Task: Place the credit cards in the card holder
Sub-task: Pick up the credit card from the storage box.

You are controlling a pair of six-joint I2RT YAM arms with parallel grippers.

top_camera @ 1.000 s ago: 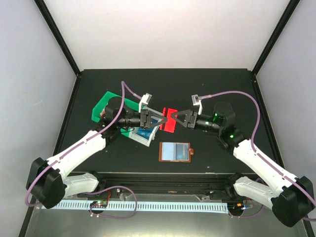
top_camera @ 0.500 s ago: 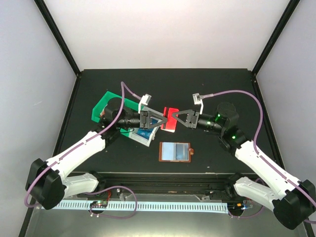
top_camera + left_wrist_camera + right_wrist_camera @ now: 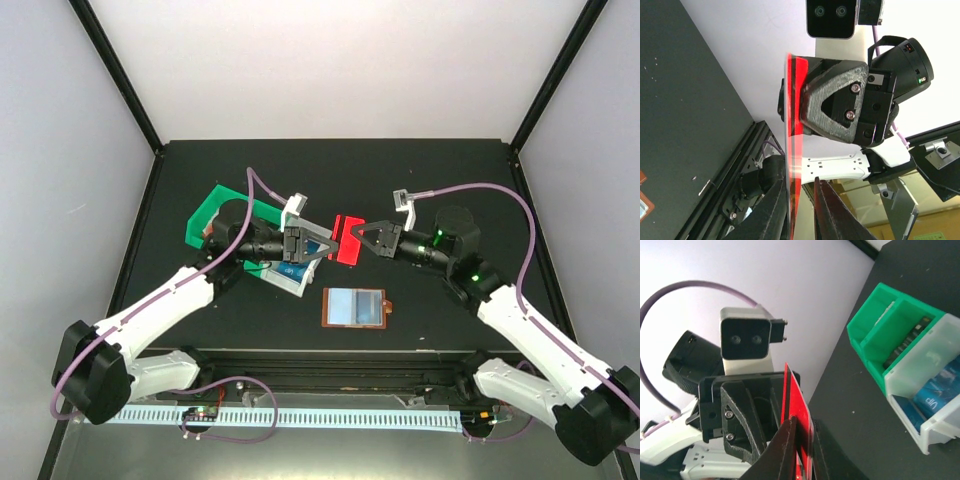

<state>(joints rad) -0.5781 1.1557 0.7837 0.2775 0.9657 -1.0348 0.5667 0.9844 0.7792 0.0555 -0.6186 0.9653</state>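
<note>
We see the red card (image 3: 345,255) held up off the tabletop (image 3: 420,170) at the middle of the top view, between two tools that face each other. The right tool (image 3: 352,240) comes in from the right and is pinched onto the card, both fingers pressed against its faces in the right wrist view. The left tool (image 3: 325,245) comes in from the left with its jaws narrow around the card's other edge. In the left wrist view one finger (image 3: 775,210) lies against the card and a thin gap shows beside the other, so it is not clamped. The card holder (image 3: 354,307) lies open and flat on the tabletop just below the tools in the frame, clear pocket up and snap tab to the right, touching neither tool. Left of centre, the green bin (image 3: 212,213) and the white bin (image 3: 283,277) sit side by side, touching, partly covered by the left arm (image 3: 190,290). A blue packet (image 3: 935,395) lies in the white bin.
</note>
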